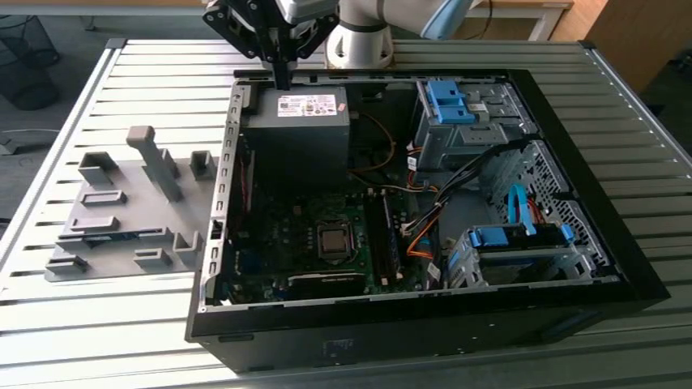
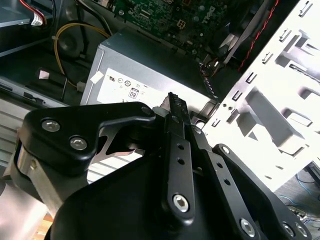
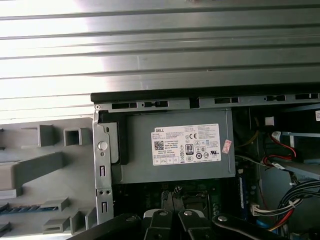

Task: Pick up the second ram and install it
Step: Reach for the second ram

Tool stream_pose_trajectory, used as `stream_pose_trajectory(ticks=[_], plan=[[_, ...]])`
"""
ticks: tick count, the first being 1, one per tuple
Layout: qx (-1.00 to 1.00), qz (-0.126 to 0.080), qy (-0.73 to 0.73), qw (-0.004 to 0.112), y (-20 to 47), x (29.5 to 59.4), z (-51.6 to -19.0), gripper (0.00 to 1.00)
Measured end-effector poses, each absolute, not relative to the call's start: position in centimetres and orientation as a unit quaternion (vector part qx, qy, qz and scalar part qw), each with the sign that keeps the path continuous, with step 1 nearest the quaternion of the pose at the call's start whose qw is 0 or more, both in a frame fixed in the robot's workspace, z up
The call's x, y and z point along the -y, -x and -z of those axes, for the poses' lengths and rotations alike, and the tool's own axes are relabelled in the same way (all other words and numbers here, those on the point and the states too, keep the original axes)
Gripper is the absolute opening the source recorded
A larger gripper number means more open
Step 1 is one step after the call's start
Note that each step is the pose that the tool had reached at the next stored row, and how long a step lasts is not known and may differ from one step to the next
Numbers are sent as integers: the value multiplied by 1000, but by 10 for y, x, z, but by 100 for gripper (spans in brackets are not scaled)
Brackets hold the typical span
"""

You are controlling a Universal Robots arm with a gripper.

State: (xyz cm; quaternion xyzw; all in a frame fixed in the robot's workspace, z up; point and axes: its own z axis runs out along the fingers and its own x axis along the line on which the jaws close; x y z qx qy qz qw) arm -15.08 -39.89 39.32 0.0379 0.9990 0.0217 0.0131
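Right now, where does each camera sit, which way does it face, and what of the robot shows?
Exterior view: off the arm, looking down on the open black computer case on the slatted metal table; the black gripper and pale arm show.
Second wrist view: on the arm, looking along the gripper's linkage to the grey power-supply box.
First wrist view: on the arm, looking past the gripper at that box and the table.
Shared: all three show the gripper and that box.

Light is glaring off the slatted metal tabletop (image 1: 108, 340); a wire wastebasket (image 1: 27, 61) is standing on the grey floor (image 1: 81, 24) beyond.
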Motion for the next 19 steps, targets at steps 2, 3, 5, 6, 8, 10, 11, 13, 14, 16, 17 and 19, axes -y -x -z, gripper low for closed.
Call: stream_pose_trajectory(ticks=[2, 3, 5, 6, 8, 10, 11, 13, 14, 16, 17, 19], plan=[[-999, -22, -38, 13, 152, 399, -393, 11], [-999, -22, -38, 13, 152, 399, -393, 11], [-999, -22, -38, 13, 153, 399, -393, 11], [-999, -22, -38, 13, 153, 399, -393, 11], [-999, -22, -38, 13, 154, 399, -393, 11], [-999, -22, -38, 13, 155, 399, -393, 11], [-999, -22, -38, 13, 155, 399, -393, 11], [-999, -22, -38, 13, 156, 399, -393, 11], [-999, -22, -38, 13, 156, 399, -393, 11], [-999, -22, -38, 13, 156, 399, -393, 11], [-999, -22, -38, 13, 157, 399, -393, 11], [-999, -22, -38, 13, 157, 399, -393, 11]])
